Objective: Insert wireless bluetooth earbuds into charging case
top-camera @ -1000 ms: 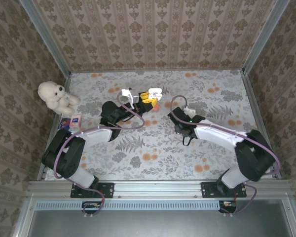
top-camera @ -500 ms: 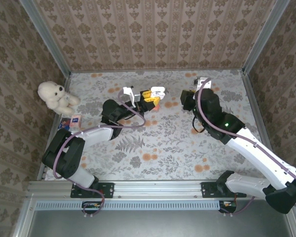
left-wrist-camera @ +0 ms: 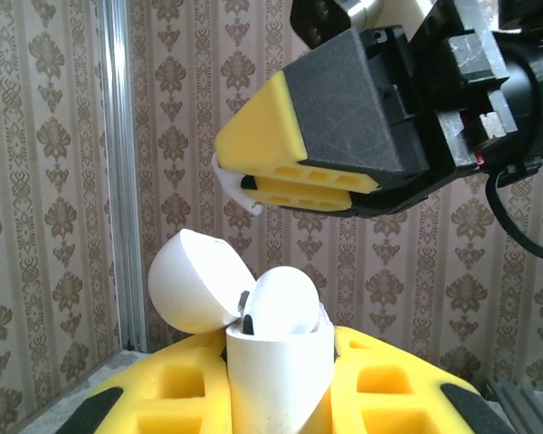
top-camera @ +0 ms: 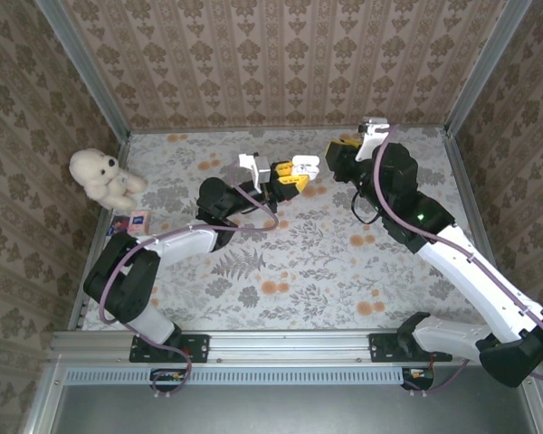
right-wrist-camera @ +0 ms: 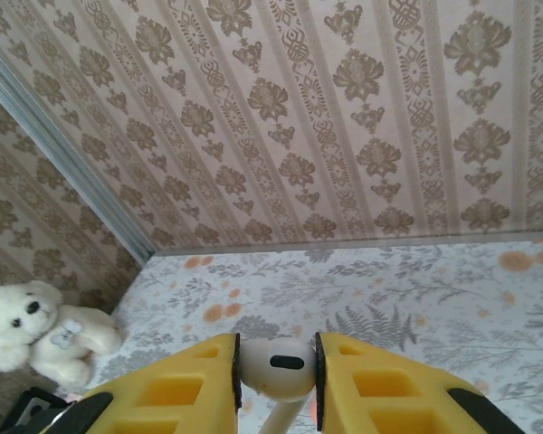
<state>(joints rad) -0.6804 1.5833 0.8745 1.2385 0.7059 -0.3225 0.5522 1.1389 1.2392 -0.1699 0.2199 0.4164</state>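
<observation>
Left wrist view gives the clearest read. The left gripper point(top-camera: 296, 173) is clamped tight on the white charging case point(left-wrist-camera: 273, 380), which sits upright between its 2 yellow fingers point(left-wrist-camera: 185, 393). The lid point(left-wrist-camera: 188, 282) is swung open toward 10 o'clock. A rounded white shape point(left-wrist-camera: 285, 303) fills the mouth of the case, perhaps a bud already seated; I cannot tell.

The right gripper point(left-wrist-camera: 240, 172) hovers at 12 o'clock above the case, its jaws pinched on 1 white earbud point(right-wrist-camera: 273, 366) with the stem pointing down. In the top view it lies at 2 o'clock from the case, close but not touching.

Several things could spoil the insertion:
- The bud is smooth and held only at its head, so a slight twist could squirt it out. Both case and bud look lifted off the table point(top-camera: 299, 262), so it would drop and roll.
- If the stem misses its socket, downward pressure could tilt the case in the left grip.
- The wide right fingers could knock the lid shut or strike the left fingers.
- If the near socket is taken, the bud would jam.
</observation>
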